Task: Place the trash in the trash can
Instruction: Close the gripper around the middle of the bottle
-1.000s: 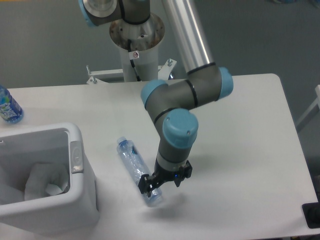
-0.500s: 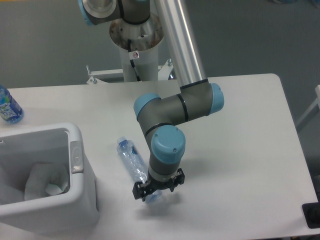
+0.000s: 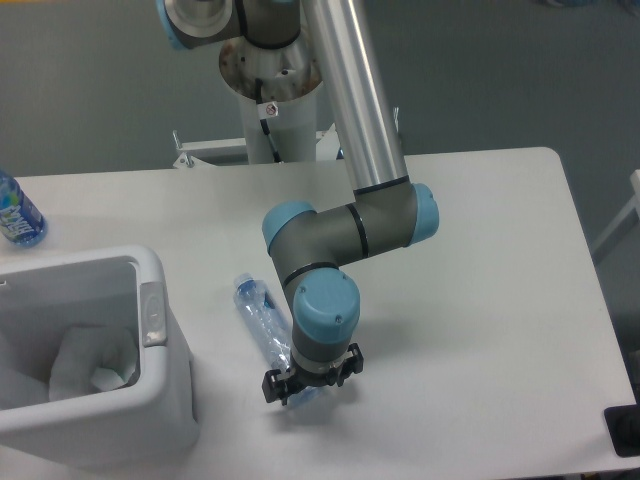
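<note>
So my gripper [image 3: 298, 386] sits right over the near end of the crushed bottle [image 3: 262, 322], whose long axis runs up-left from there toward its cap; the fingers are open, not pinching yet; trash can [image 3: 150, 310] lies further left

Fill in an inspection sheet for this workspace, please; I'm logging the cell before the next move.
Surface: white table, bare on the right side.
Job's things: crushed clear bottle lying on the table beside the white trash can; crumpled white wrapper inside the can.
Clutter: blue-labelled water bottle at the table's left edge.
Grippers: gripper down over the crushed bottle's near end; it is open.
Cables: one cable on the arm's pedestal.
Surroundings: grey floor; dark object at the lower right.
</note>
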